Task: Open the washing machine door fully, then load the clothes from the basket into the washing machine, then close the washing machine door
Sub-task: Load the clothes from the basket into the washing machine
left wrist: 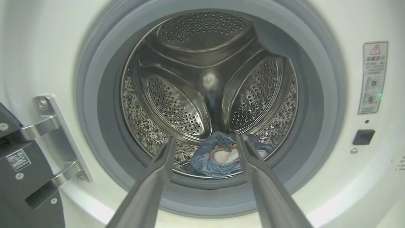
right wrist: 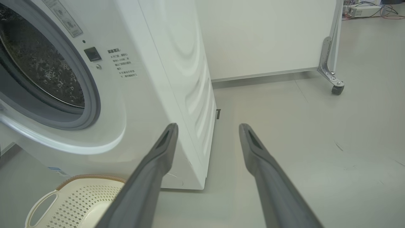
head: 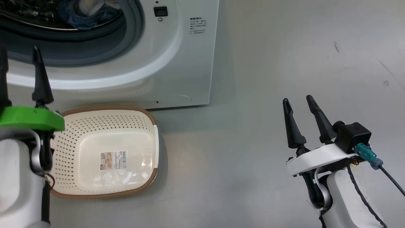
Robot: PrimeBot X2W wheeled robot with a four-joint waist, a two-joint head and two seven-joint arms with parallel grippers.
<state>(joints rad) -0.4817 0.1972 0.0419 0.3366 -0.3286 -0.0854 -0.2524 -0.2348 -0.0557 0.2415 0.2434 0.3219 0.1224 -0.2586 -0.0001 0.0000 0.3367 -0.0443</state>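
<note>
As things stand, left gripper (head: 19, 52): fingers spread wide with nothing between them and touching nothing, aimed straight at the open mouth of the machine from just outside it.
right gripper (head: 297, 98): same deal, fingers splayed and holding nothing, hanging over the grey floor (head: 253, 79) off past the machine's right corner, well apart from the basket.
washing machine (head: 177, 63): big white front loader on the floor, mouth open, grey gasket (left wrist: 101, 126) ringing the opening.
washing machine door (left wrist: 15, 190): swung open; its dark hinged edge and the metal hinge bracket (left wrist: 53, 126) sit at the left of the left wrist view.
drum (left wrist: 177, 104): perforated steel, holding the clothes.
clothes (left wrist: 218, 158): light blue bundle with orange-brown print, lying low at the front of the drum right against the gasket lip. The left fingers frame it in the wrist view, but they're not touching it.
basket (head: 126, 126): cream perforated plastic with a brown rim, on the floor just in front of the machine below the opening. Inside you see bare walls and a label sticker (head: 114, 160) on the bottom.
extras: warning sticker (left wrist: 375, 77) and small black latch slot (left wrist: 364, 136) right of the opening.
</note>
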